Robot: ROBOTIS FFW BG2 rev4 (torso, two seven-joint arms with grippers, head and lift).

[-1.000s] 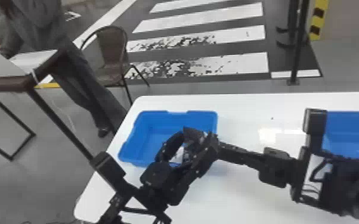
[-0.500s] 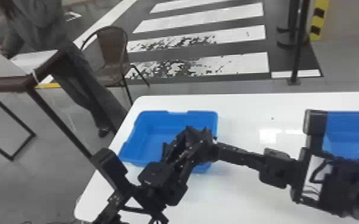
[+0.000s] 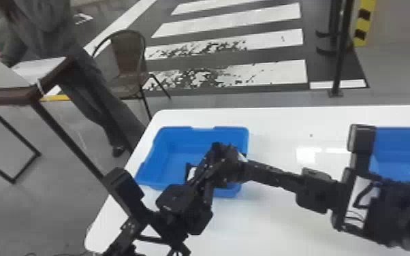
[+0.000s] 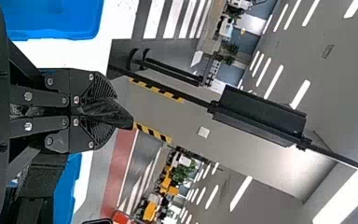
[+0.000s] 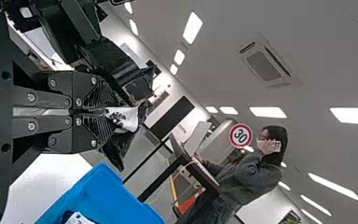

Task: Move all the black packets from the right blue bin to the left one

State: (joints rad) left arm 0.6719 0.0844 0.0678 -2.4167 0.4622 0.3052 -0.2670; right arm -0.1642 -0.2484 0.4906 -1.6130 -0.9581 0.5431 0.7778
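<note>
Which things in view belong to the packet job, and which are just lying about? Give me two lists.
Job:
- left blue bin
- right blue bin
- black packets
- left end effector
- right end effector

Just about:
- armchair
- brown-edged desk
- black pole

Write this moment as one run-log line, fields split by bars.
left end effector: grips black packet | right end effector: grips white-marked packet | place: at left bin | same packet: unclear
</note>
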